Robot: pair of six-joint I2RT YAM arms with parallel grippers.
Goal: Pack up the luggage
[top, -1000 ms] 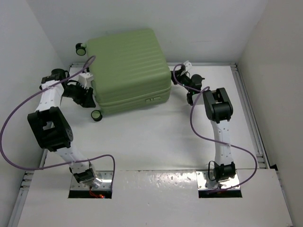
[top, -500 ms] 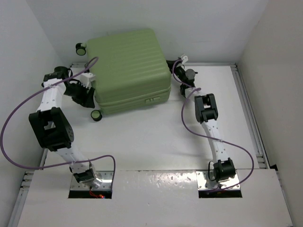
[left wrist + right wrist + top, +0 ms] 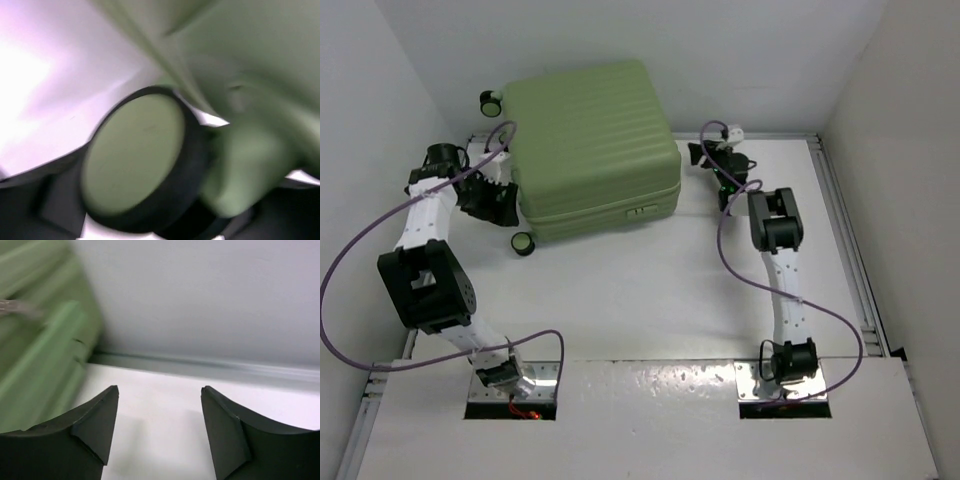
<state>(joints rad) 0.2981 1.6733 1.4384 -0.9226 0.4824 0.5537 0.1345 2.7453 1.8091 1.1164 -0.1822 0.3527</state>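
The luggage (image 3: 592, 145) is a pale-green ribbed suitcase lying shut at the back of the table, with wheels on its left side. My left gripper (image 3: 498, 200) sits well above the table against that left side. The blurred left wrist view is filled by one black wheel with a green hub (image 3: 135, 155). Dark finger shapes (image 3: 35, 200) stand wide apart either side of it. My right gripper (image 3: 706, 156) hovers just off the suitcase's right rear corner. It is open (image 3: 159, 389) over bare table with nothing between its fingers, and the green shell (image 3: 40, 365) lies to its left.
White walls enclose the table on the left, back and right. A metal rail (image 3: 210, 369) runs along the foot of the back wall ahead of the right gripper. Purple cables (image 3: 350, 250) loop from both arms.
The right gripper has gone from shut to open and drawn back a little from the suitcase's corner. The left arm has shifted slightly left along the suitcase's side.
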